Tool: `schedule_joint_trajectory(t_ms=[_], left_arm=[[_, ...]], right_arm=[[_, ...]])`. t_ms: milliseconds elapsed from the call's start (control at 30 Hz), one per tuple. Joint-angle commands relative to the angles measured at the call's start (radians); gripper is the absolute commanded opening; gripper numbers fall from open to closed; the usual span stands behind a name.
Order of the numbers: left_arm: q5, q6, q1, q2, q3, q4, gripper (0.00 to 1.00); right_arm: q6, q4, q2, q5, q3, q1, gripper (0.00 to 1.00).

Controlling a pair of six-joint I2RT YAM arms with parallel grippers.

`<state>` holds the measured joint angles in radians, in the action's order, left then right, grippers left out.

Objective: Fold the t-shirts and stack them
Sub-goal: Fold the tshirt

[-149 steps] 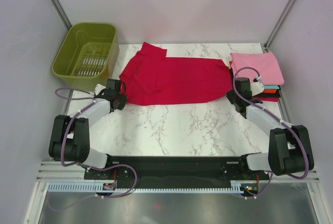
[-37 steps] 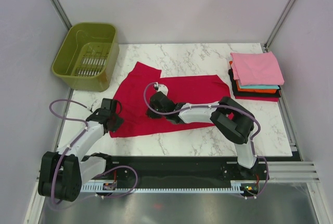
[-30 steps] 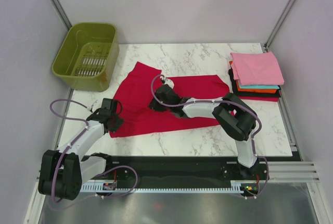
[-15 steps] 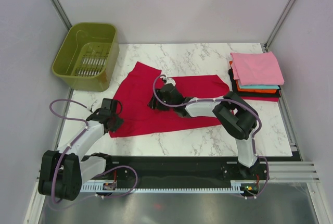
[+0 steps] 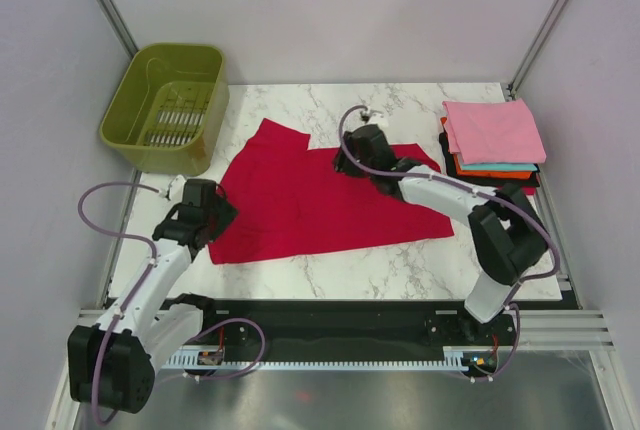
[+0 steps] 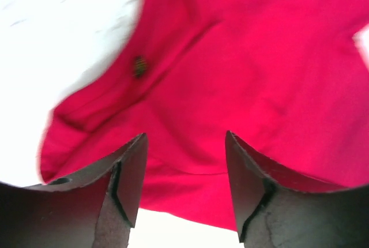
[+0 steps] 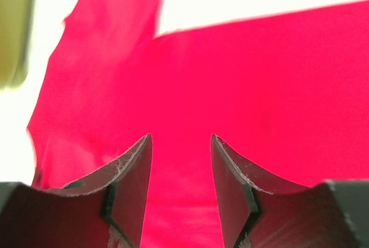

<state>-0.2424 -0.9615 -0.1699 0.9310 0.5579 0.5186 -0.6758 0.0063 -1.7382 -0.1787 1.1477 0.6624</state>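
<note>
A crimson red t-shirt [image 5: 310, 205] lies spread flat on the marble table, one sleeve pointing to the back left. My left gripper [image 5: 213, 216] hangs open over its near left corner, with only red cloth [image 6: 230, 57] and a strip of white table under the jaws. My right gripper [image 5: 347, 163] stands open above the shirt's far edge, the cloth [image 7: 242, 69] flat below it and nothing between the fingers. The other t-shirts are a folded stack [image 5: 493, 140] at the right, pink on top, with teal, orange, black and red edges showing beneath.
An olive-green plastic basket [image 5: 165, 105] stands at the back left corner of the table. Bare marble [image 5: 400, 100] runs behind the shirt and along its near side. Grey walls close in the left, back and right.
Both grippers have opened and let go of the red shirt. The right gripper has drawn back from the shirt's middle to its far edge. The left gripper has lifted slightly.
</note>
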Motion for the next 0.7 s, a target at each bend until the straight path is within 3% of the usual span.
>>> schedule_joint_trajectory(t_ms=[0,100,333,533,667], left_arm=[[0.081,0.081,-0.002,-0.008,0.117,-0.077,0.65],[0.141,0.063,-0.002,0.018,0.157,-0.156,0.75],[0.202,0.104,-0.003,0.195,0.275,-0.256,0.77],[0.271,0.101,-0.043,0.216,0.146,-0.462,0.76],[0.301,0.127,-0.082,0.195,0.139,-0.460,0.75]], right_arm=[[0.024,-0.112,0.072,-0.120,-0.013,-0.084,0.53],[0.047,-0.149,0.091,-0.191,-0.014,-0.141,0.53],[0.108,-0.167,-0.004,-0.320,0.018,-0.244,0.55],[0.174,-0.255,-0.161,-0.464,0.196,-0.250,0.57],[0.190,-0.285,-0.213,-0.487,0.248,-0.248,0.56]])
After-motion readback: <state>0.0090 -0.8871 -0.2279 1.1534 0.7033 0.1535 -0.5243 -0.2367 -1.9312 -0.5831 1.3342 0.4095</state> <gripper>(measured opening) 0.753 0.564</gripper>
